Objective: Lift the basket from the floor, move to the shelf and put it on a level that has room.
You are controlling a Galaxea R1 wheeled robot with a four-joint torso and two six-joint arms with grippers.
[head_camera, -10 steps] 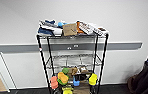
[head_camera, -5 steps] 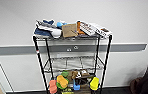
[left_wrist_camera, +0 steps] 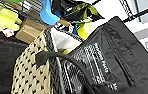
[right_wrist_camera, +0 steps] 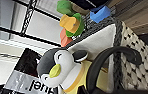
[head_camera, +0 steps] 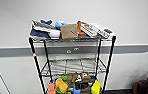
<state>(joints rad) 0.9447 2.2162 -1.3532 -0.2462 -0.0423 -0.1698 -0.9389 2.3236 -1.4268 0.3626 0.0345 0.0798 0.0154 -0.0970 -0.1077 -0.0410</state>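
The basket (right_wrist_camera: 137,67) is still moving toward the shelf (head_camera: 71,67), close to the tier of toys (right_wrist_camera: 71,22), with a penguin plush (right_wrist_camera: 58,68) poking out. My worry: the free level (head_camera: 72,67) sits above that tier, so if I push in this low the rim could catch the wire or knock toys off. Both wrists sit tight at the basket's dark handles (left_wrist_camera: 57,60), one per end. Fingers? I can't tell.

Left wrist: black rubbery basket handle (left_wrist_camera: 55,58), thick and smooth, curving in an arch from the basket rim. Right wrist: matching basket handle (right_wrist_camera: 107,56), matte black, same arch. Markings, screws and fingers too blurred to tell.
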